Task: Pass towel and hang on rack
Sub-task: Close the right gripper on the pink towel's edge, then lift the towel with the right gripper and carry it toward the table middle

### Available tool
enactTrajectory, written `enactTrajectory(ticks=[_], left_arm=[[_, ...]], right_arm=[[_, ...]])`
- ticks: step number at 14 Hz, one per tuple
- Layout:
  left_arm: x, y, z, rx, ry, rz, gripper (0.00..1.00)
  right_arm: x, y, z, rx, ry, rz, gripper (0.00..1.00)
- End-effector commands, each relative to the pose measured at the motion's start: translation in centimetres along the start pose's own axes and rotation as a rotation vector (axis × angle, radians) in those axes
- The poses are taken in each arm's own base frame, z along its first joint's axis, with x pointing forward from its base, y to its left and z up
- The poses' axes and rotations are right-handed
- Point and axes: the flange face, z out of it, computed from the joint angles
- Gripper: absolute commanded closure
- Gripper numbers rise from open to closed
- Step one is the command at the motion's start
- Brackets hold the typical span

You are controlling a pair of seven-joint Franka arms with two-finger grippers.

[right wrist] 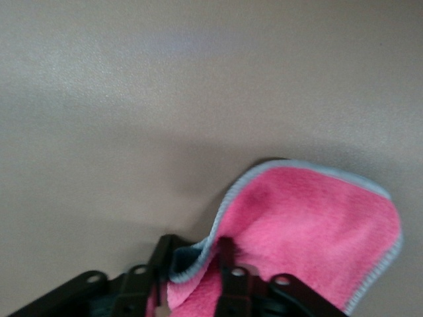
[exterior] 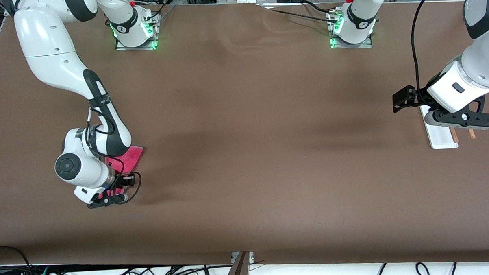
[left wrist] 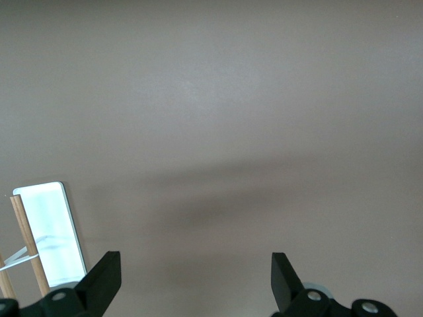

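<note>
Pink-red fluffy cloth is between the fingers of the right gripper (right wrist: 195, 267); in the right wrist view the jaws are closing on a grey-trimmed edge of the towel (right wrist: 310, 224), with the rest spilling toward the lower right of that frame. In the front view the right gripper (exterior: 108, 198) is seen at lower left, low over the table (exterior: 245, 153), with the towel (exterior: 133, 153) showing just above it, partly hidden by the wrist. The far part still rests on the table.

Handling is judged as light, limp and easily draped; a grip at the hem or a corner is judged best, so that the cloth hangs free for the pass. No fixed long axis is held; the free end trails from the claw toward the upper right in the front view.

The left gripper (left wrist: 192, 281) waits at the right edge of the front view, jaws spread wide and empty, over the rack (exterior: 442, 138), whose white base and rods (left wrist: 26, 244) run up and down in frame.
</note>
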Motion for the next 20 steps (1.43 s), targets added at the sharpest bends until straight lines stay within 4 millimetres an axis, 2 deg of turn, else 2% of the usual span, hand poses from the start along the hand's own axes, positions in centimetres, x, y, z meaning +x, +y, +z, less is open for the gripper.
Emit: enactTrajectory(ticks=[1,3,5,6,8,12,13,15,17,19,20], left_arm=[[0.2,-0.2,-0.5,-0.004,0.002,0.012,0.0],[0.2,-0.2,-0.5,-0.004,0.002,0.012,0.0],[0.2,-0.2,-0.5,-0.004,0.002,0.012,0.0],[0.2,-0.2,-0.5,-0.004,0.0,0.012,0.0],[0.2,-0.2,-0.5,-0.004,0.0,0.012,0.0],[0.2,-0.2,-0.5,-0.004,0.0,0.012,0.0],[0.2,-0.2,-0.5,-0.004,0.0,0.012,0.0],[0.2,-0.2,-0.5,-0.004,0.0,0.012,0.0],[0.2,-0.2,-0.5,-0.004,-0.002,0.012,0.0],[0.1,-0.3,-0.6,-0.004,0.0,0.011,0.0],[0.2,-0.3,-0.5,-0.004,-0.001,0.01,0.0]], right_arm=[[0.3,-0.3,-1.3,0.003,0.017,-0.01,1.0],[0.6,-0.3,-3.3,-0.002,0.038,-0.013,1.0],[1.2,-0.1,-6.8,-0.007,0.053,-0.014,1.0],[1.6,-0.2,-8.9,-0.006,0.047,-0.014,1.0],[2.8,-1.6,-13.9,0.012,0.044,-0.029,1.0],[3.9,-4.1,-21.8,0.044,0.058,-0.054,1.0],[4.0,-4.9,-22.5,0.054,0.067,-0.054,1.0],[3.7,-7.0,-25.9,0.07,0.107,-0.016,1.0],[3.1,-9.8,-29.0,0.079,0.137,0.048,1.0],[2.6,-12.5,-30.9,0.087,0.152,0.068,1.0],[2.2,-14.8,-32.1,0.098,0.165,0.08,1.0]])
